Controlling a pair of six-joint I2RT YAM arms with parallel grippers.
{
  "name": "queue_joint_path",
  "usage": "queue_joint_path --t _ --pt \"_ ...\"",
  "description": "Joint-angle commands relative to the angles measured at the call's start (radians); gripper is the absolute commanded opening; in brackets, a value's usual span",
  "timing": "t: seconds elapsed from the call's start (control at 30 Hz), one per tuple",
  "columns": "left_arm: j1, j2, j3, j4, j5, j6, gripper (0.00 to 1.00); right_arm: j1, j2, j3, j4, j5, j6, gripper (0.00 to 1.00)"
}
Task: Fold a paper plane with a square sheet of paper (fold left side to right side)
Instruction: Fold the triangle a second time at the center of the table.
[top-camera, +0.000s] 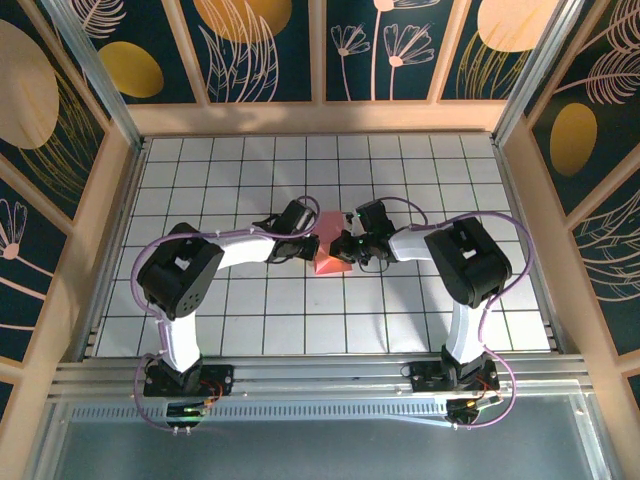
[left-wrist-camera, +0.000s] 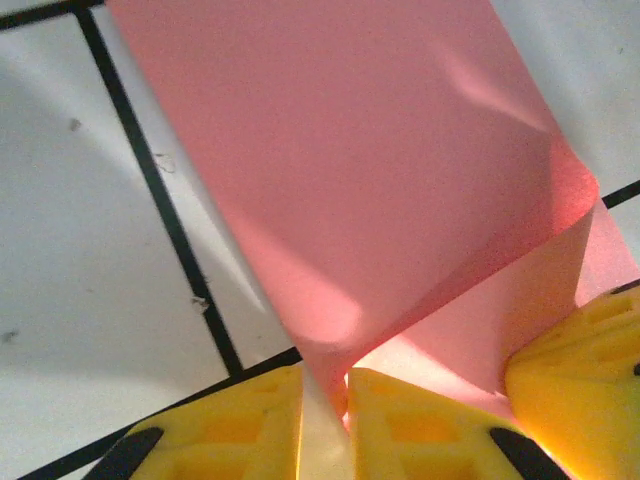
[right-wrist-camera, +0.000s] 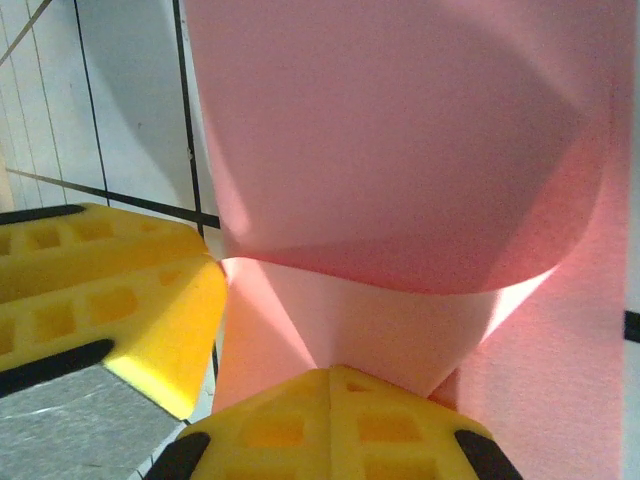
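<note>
Top external view: square sheet of paper (top-camera: 331, 262) lies mid table (top-camera: 250, 320), curled up between my 2 pincers | left pincer (left-wrist-camera: 325, 400) a little open, paper edge in its gap | right pincer (right-wrist-camera: 330, 385) pinched tight on the paper | first fold not flat yet, plane far off

The square sheet of paper (top-camera: 330, 258), thin plain salmon-pink, sits at the centre of the overhead frame, bent over on itself rather than lying flat. In the left wrist view a flap rises toward the upper right and curls over. In the right wrist view it bulges as a smooth, uncreased loop across the upper frame.
</note>
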Motion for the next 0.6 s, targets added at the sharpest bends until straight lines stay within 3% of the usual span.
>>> queue_joint_path --t 0.0,0.13,0.23,0.4,0.57 --pt "0.013 -0.091 0.034 -0.074 -0.043 -0.019 0.25 0.02 0.013 -0.032 -0.028 0.028 -0.001 0.0" --pt "0.014 -0.169 0.0 -0.104 0.008 -0.054 0.25 0.022 0.008 -0.033 -0.02 0.026 0.0 0.0" --pt "0.012 -0.255 -0.073 -0.07 0.133 -0.118 0.18 0.022 0.007 -0.033 -0.02 0.025 -0.001 0.0" --pt "0.009 -0.301 -0.228 0.122 0.391 -0.306 0.09 0.023 0.009 -0.035 -0.021 0.025 -0.003 0.0" --pt "0.007 -0.263 -0.252 0.222 0.483 -0.399 0.05 0.025 0.01 -0.038 -0.022 0.025 -0.005 0.0"
